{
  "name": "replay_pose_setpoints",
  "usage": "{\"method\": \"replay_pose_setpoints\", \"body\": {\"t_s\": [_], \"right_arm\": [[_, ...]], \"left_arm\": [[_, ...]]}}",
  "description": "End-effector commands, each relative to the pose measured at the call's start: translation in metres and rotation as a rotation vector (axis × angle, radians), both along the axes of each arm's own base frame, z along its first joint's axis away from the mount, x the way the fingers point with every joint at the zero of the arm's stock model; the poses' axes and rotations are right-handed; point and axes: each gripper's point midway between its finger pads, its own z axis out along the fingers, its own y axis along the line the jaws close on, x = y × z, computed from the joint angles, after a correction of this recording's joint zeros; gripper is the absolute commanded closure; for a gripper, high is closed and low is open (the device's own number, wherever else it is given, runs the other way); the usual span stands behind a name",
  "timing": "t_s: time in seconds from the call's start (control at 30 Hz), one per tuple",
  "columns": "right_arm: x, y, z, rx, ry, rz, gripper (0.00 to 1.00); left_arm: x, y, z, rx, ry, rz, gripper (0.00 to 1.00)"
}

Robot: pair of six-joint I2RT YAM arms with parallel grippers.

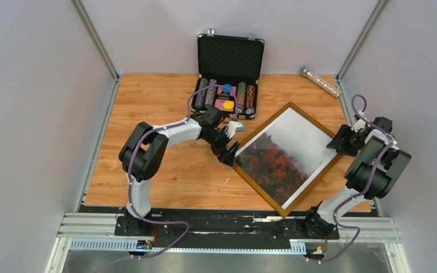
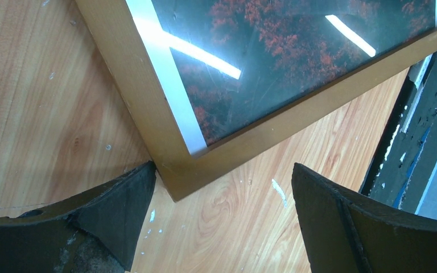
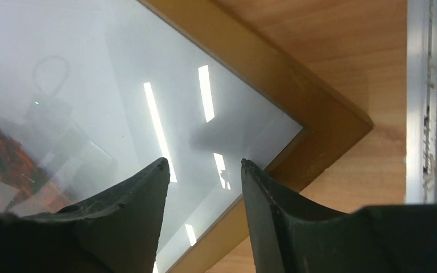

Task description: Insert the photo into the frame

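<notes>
Left gripper [image 2: 222,170]: jaws wide apart, empty, one touching a corner of the frame [image 2: 148,108]. Right gripper [image 3: 203,162]: jaws half open, empty, above the opposite corner. The photo [image 1: 273,162] lies behind the frame's pane, flat on the counter [image 1: 165,176]. Probably rigid, slippery and breakable; best held by the wooden rails.

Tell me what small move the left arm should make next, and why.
Probably close the left gripper on the corner rail: the photo already lies behind the pane of the frame, and the open fingers straddle its corner, one apparently touching the rail.
</notes>
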Motion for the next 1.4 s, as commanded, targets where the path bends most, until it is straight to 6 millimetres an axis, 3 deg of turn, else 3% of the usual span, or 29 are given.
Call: {"method": "replay_pose_setpoints", "body": {"t_s": [0.0, 0.2, 0.5, 1.0, 1.37], "right_arm": [[-0.029, -0.02, 0.001, -0.177, 0.064, -0.008, 0.47], [-0.043, -0.019, 0.013, -0.254, 0.049, 0.002, 0.47], [-0.05, -0.004, 0.034, -0.261, -0.029, 0.0, 0.47], [-0.068, -0.008, -0.014, -0.212, 0.083, -0.023, 0.47], [-0.042, -0.004, -0.022, -0.081, 0.064, -0.038, 0.47]], "left_arm": [[0.0, 0.024, -0.036, 0.143, -0.003, 0.032, 0.0], [0.002, 0.024, -0.036, 0.147, -0.01, 0.036, 0.0], [0.003, 0.025, -0.036, 0.151, -0.015, 0.037, 0.0], [0.005, 0.025, -0.036, 0.154, -0.023, 0.044, 0.0], [0.001, 0.023, -0.041, 0.146, 0.003, 0.03, 0.0]]}}
